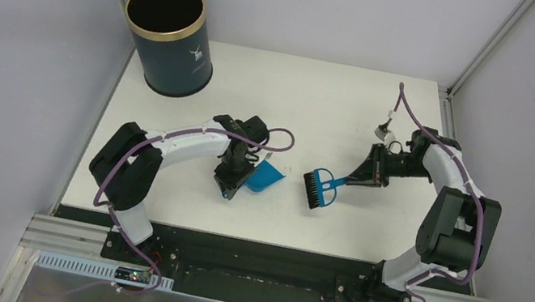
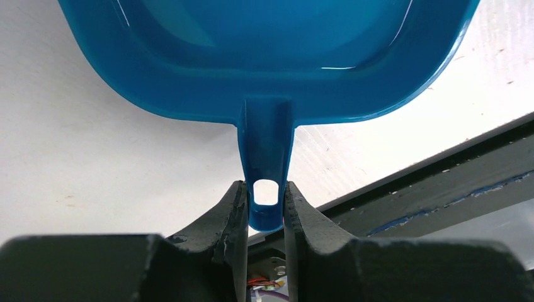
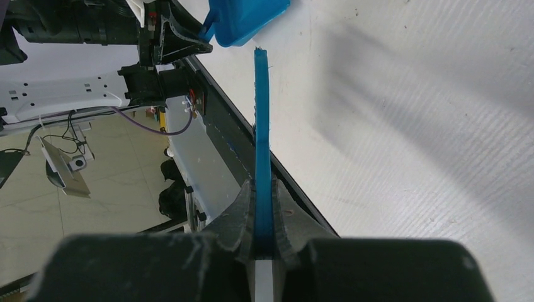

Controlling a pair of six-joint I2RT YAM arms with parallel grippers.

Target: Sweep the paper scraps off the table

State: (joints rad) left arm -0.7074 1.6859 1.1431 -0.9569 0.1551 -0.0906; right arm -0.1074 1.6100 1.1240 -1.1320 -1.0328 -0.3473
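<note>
My left gripper point(image 1: 230, 181) is shut on the handle of the blue dustpan point(image 1: 266, 175), which rests near the middle front of the white table point(image 1: 321, 103). In the left wrist view the jaws point(image 2: 266, 201) clamp the handle's looped end and the visible part of the dustpan point(image 2: 264, 50) looks bare inside. My right gripper point(image 1: 356, 179) is shut on the handle of the blue hand brush point(image 1: 318, 187), whose black bristles sit just right of the dustpan's mouth. The right wrist view point(image 3: 263, 195) shows the brush point(image 3: 261, 126) edge-on, pointing at the dustpan point(image 3: 245, 22). No paper scraps show in any view.
A dark blue gold-rimmed bin point(image 1: 169, 38) stands at the table's far left corner. Grey walls enclose the table on three sides. The black front edge point(image 1: 256, 248) runs close in front of the dustpan handle and also shows in the left wrist view point(image 2: 441, 176).
</note>
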